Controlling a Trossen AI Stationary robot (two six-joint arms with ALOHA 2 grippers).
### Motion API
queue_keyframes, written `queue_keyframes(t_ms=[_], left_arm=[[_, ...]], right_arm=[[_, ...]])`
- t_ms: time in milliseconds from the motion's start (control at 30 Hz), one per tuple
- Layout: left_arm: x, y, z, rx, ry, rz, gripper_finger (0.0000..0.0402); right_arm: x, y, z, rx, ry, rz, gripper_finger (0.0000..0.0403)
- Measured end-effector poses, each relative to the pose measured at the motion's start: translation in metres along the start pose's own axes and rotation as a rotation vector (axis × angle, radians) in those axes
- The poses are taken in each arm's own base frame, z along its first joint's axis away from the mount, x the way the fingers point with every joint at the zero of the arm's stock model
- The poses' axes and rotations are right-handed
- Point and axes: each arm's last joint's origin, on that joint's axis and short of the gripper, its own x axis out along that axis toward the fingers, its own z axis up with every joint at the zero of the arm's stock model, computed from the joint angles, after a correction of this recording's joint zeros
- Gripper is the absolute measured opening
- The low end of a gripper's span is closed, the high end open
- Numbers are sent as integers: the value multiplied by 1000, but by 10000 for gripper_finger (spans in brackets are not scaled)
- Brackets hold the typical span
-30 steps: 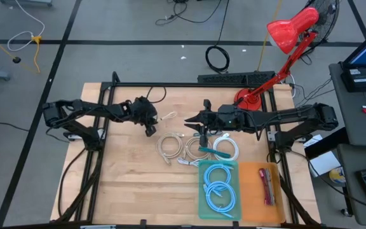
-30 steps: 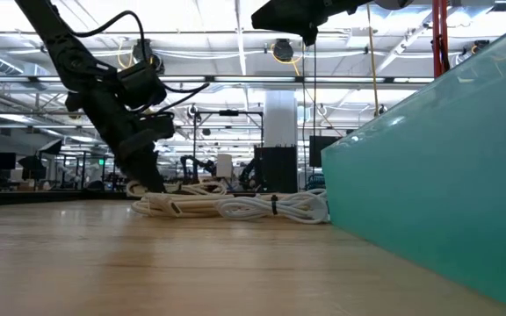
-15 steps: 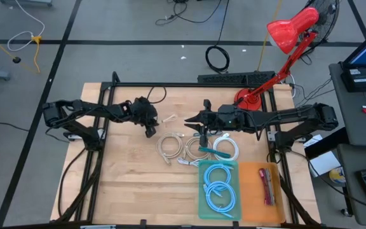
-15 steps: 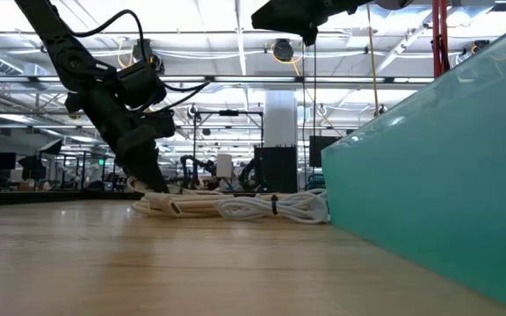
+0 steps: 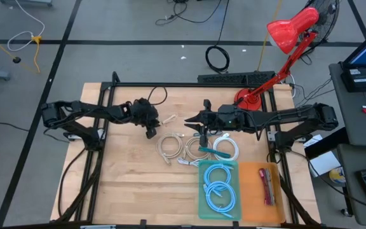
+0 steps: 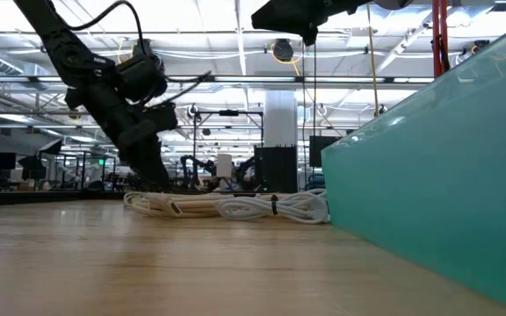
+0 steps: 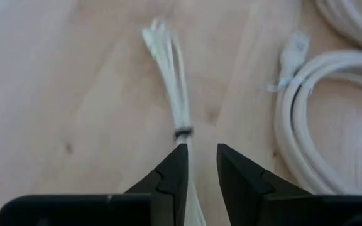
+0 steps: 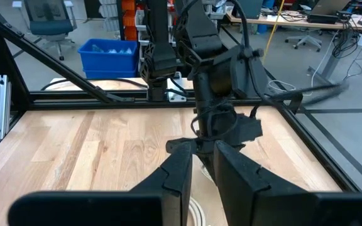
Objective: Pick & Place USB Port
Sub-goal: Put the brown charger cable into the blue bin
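Observation:
A thin white cable bundle (image 5: 168, 119), tied with a black band (image 7: 182, 133), lies on the wooden table and points toward the far right. My left gripper (image 5: 150, 132) is opening around its near end and sits low over the table (image 6: 158, 183). My right gripper (image 5: 199, 130) hovers high above the white cable coils (image 5: 196, 147), fingers slightly apart (image 8: 201, 154) and holding nothing. The coils rest flat on the table, next to the teal tray (image 5: 203, 191). My left gripper has the white cable bundle just behind its black band (image 7: 187, 164), between its two fingers. The fingers slant down from the table's left side and lie along the bundle. The bundle's free end (image 7: 156, 34) reaches out ahead over the wood, but I cannot tell whether it rests there.
Three white coils (image 6: 235, 207) lie between the grippers and the teal tray (image 6: 429, 175), which holds blue cables. An orange tray (image 5: 253, 191) with red items sits to its right. A red desk lamp (image 5: 278, 57) stands at the far right corner. Bare wood lies to the left and near side.
My left gripper has risen slightly. The white cable end beside it is about where it was. My right arm has kept still.

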Motion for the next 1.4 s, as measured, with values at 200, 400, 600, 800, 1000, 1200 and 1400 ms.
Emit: queue_keyframes(t_ms=[200, 400, 600, 800, 1000, 1200, 1400], left_arm=[[-10, 0, 8, 21, -53, 52, 88], [-15, -13, 12, 52, -82, -47, 88], [-12, -38, 5, 141, -20, -116, 88], [-12, -55, 2, 129, 40, -53, 90], [-15, -74, 13, 77, 16, -35, 153], [-14, -80, 16, 46, 50, 38, 230], [-2, -80, 8, 17, 104, 75, 251]], right_arm=[[0, 0, 0, 0, 0, 0, 57], [0, 0, 0, 0, 0, 0, 57], [0, 0, 0, 0, 0, 0, 57], [0, 0, 0, 3, 0, 0, 57], [0, 0, 0, 3, 0, 0, 57], [0, 0, 0, 4, 0, 0, 57], [0, 0, 0, 4, 0, 0, 57]])
